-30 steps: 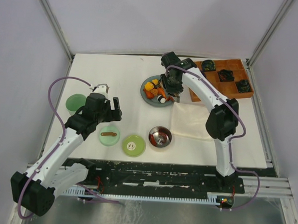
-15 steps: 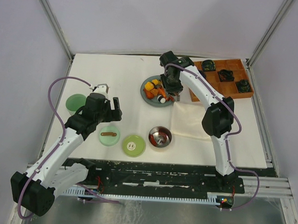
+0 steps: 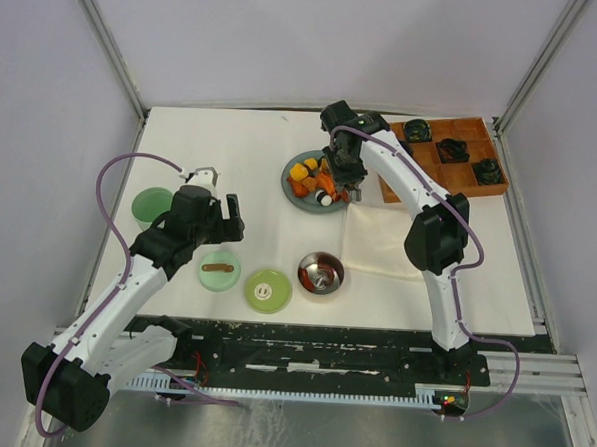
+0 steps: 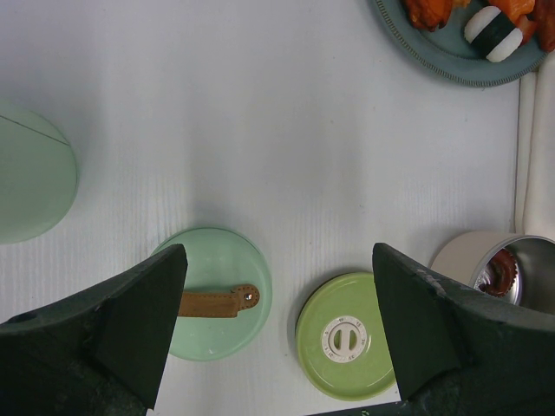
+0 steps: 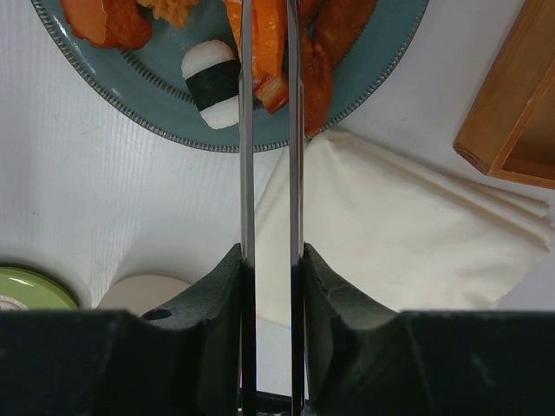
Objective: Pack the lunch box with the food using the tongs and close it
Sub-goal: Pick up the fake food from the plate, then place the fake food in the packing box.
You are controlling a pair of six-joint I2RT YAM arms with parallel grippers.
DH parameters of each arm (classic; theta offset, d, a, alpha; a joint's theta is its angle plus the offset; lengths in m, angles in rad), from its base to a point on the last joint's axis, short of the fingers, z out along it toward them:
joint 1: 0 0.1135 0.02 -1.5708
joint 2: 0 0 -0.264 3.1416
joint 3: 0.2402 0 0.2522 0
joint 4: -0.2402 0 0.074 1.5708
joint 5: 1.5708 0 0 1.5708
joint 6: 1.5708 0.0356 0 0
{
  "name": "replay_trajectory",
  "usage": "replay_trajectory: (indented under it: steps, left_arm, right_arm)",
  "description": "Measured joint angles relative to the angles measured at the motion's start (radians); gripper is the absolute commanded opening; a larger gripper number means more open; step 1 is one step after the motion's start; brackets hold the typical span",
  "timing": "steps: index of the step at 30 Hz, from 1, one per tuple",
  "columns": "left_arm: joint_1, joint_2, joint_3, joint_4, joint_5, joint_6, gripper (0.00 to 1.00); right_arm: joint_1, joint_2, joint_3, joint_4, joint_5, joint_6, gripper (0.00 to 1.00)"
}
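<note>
My right gripper (image 5: 270, 251) is shut on the silver tongs (image 5: 246, 130), squeezing their two arms close together. The tong tips reach onto the grey-blue plate (image 5: 156, 82) and bracket an orange piece of food (image 5: 269, 35). A black-and-white roll (image 5: 212, 84) lies just left of the tongs. My left gripper (image 4: 277, 251) hangs open above the mint lid with the brown handle (image 4: 221, 260) and the lime-green lid (image 4: 347, 334). The mint canister (image 3: 151, 207) stands at the left. The steel bowl (image 3: 320, 273) holds a red-brown piece (image 4: 501, 270).
A folded cream cloth (image 3: 378, 243) lies right of the plate, under the right arm. The wooden compartment tray (image 3: 452, 156) with dark objects sits at the back right. Frame posts and walls enclose the table.
The right gripper has closed further, drawing the tong arms together around the orange piece on the plate. The left arm has not moved.
</note>
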Motion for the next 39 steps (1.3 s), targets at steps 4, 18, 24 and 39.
replay_trajectory:
  steps: [4, 18, 24, 39]
  left_arm:
    - [0.0, 0.0, 0.0, 0.0, 0.0, 0.0, 0.93]
    - [0.0, 0.0, 0.0, 0.0, 0.0, 0.0, 0.93]
    - [0.0, -0.001, 0.0, 0.0, 0.0, 0.0, 0.93]
    - [0.0, -0.007, 0.0, 0.0, 0.0, 0.0, 0.93]
  right_arm:
    - [0.0, -0.006, -0.01, 0.008, -0.004, 0.001, 0.26]
    - [0.0, -0.131, -0.082, 0.047, -0.05, 0.017, 0.26]
    - [0.0, -0.227, -0.178, 0.071, -0.094, 0.04, 0.26]
    - [0.011, -0.716, -0.669, 0.11, -0.256, 0.108, 0.26]
